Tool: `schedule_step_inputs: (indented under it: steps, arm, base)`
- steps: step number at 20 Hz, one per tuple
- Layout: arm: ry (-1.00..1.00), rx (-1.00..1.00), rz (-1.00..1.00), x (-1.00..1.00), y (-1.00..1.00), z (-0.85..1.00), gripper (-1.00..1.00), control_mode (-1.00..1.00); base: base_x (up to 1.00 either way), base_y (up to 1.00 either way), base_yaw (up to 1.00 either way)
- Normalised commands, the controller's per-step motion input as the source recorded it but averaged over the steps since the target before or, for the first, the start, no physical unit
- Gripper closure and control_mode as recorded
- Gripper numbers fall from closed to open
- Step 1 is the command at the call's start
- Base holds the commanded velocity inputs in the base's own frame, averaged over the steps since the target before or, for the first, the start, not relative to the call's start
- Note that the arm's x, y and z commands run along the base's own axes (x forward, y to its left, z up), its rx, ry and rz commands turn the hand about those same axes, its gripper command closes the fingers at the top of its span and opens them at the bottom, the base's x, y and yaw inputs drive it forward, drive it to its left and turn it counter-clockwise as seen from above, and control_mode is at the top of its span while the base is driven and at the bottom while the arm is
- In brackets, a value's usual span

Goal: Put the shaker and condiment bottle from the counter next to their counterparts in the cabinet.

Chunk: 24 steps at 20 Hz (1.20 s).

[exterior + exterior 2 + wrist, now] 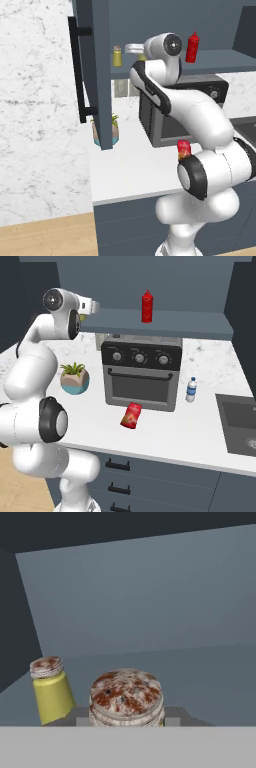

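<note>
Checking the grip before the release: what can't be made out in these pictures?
- Hand view: the held shaker's body is cut off below.
- Left base view: the arm hides most of the condiment bottle and that shaker.

- A shaker (126, 698) with a pale, rust-speckled cap sits at 6 o'clock, between the grey finger tips (173, 716).
- Its counterpart (50, 690) stands at 8 o'clock on the cabinet (165, 597) shelf.

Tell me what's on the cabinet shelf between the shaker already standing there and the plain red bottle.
In the left base view, the gripper with the second shaker sits between the standing shaker and the red bottle.
</note>
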Motion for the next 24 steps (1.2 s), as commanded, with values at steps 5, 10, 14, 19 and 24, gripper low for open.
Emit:
schedule_step_inputs:
  steps: [5, 10, 14, 19, 24]
  arm:
    - [0.00, 0.00, -0.04, 0.30, 0.14, 0.00, 1.00, -1.00]
    - [0.00, 0.00, -0.01, 0.32, 0.05, 0.00, 1.00, -1.00]
    - [0.03, 0.00, 0.00, 0.30, 0.00, 0.00, 1.00, -1.00]
    - [0.01, 0.00, 0.00, 0.27, 0.00, 0.00, -1.00, -1.00]
    - [0.00, 0.00, 0.00, 0.14, 0.00, 0.00, -1.00, -1.00]
  base:
    - [0.00, 0.00, 0.00]
    - [0.00, 0.00, 0.00]
    - [0.00, 0.00, 0.00]
    - [0.00, 0.00, 0.00]
    - [0.00, 0.00, 0.00]
